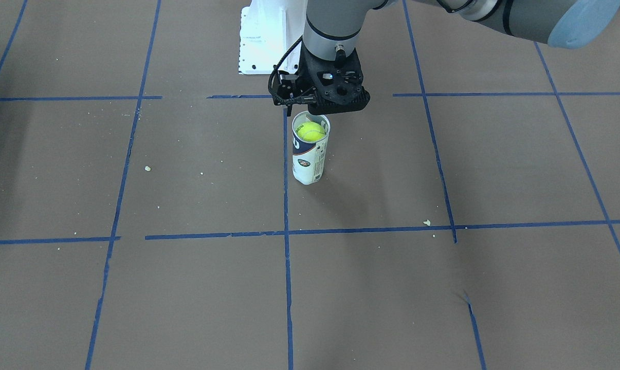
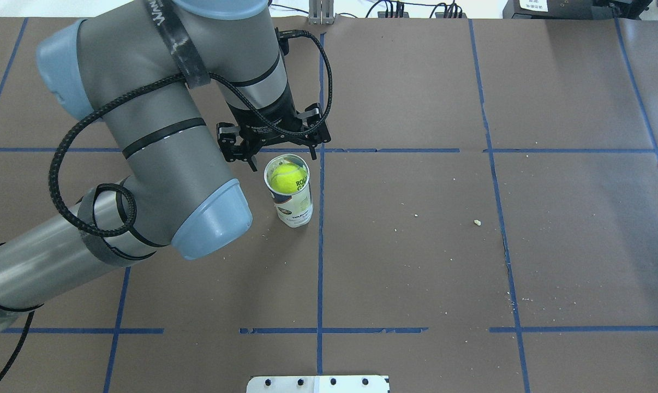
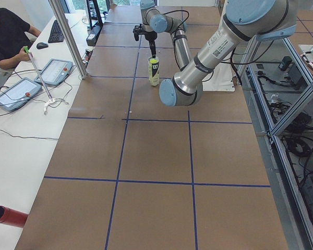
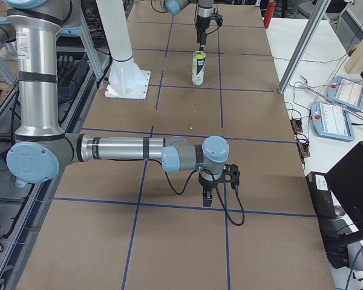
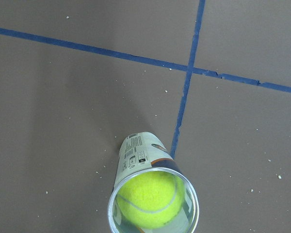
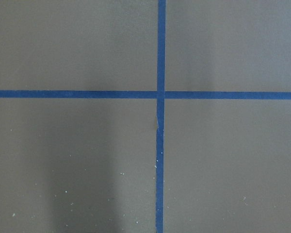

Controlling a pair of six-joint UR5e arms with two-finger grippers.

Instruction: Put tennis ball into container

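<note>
Tennis ball (image 2: 288, 178) in container (image 2: 295, 210); left gripper (image 2: 281, 160) above, jaws apart, empty.
Ball likely light, fuzzy; pinch across middle; right gripper (image 4: 209, 196) jaws unreadable.

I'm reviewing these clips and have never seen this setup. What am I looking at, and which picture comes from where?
Two grey robot arms stand at a brown table marked with blue tape. Two pictures look down from front and behind, two from the table's ends, two from wrist cameras. A bright yellow-green fuzzy tennis ball sits inside the upright tall clear plastic tube with a white and navy label. The left end effector hangs just above it, apparently open, holding nothing. The right end effector hangs over the table elsewhere; open or shut, I cannot tell.
</note>
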